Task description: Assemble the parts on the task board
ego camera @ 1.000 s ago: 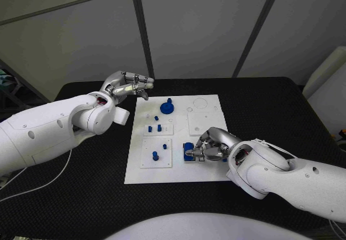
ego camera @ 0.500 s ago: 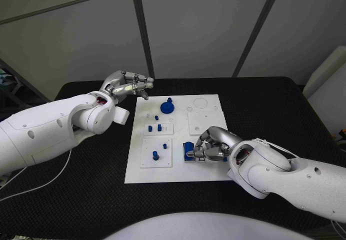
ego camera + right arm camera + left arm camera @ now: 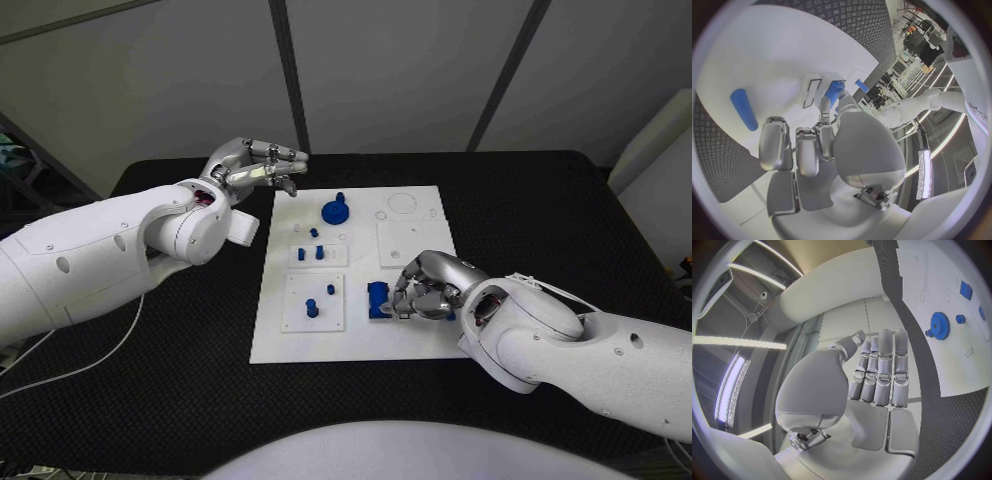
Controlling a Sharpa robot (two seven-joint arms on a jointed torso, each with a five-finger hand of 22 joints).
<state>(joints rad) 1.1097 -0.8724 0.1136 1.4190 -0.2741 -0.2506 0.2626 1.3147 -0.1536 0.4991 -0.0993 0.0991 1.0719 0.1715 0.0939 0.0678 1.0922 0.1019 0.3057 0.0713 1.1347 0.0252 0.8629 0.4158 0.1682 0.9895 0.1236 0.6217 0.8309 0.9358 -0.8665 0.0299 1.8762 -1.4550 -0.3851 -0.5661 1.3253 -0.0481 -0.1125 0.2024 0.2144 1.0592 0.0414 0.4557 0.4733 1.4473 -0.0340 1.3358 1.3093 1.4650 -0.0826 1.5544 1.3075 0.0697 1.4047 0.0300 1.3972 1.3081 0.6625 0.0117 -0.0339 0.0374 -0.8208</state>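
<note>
While your right hand [image 3: 421, 290] sits low over the lower right quarter of the task board [image 3: 411, 340], its fingers are curled down at the right edge of a blue block [image 3: 379, 299] near the centre of the frame; you cannot tell from the head view whether they actually grip it or only touch it. From the right wrist view, that hand's fingers [image 3: 776, 142] bend in over the white plate, with a blue part [image 3: 833, 92] at their tips and a loose blue peg [image 3: 743, 108] lying on the board to one side.

Your left hand [image 3: 257, 166] is raised in the upper left of the frame, off the board's upper left corner. Its fingers are held together with nothing visible in them; the left wrist view shows them [image 3: 879, 371] lying side by side, stretched out past the palm.

On the board, a blue gear [image 3: 336, 210] stands in the upper part, small blue pegs [image 3: 307, 254] below it, and a further peg [image 3: 309, 308] at lower left.
</note>
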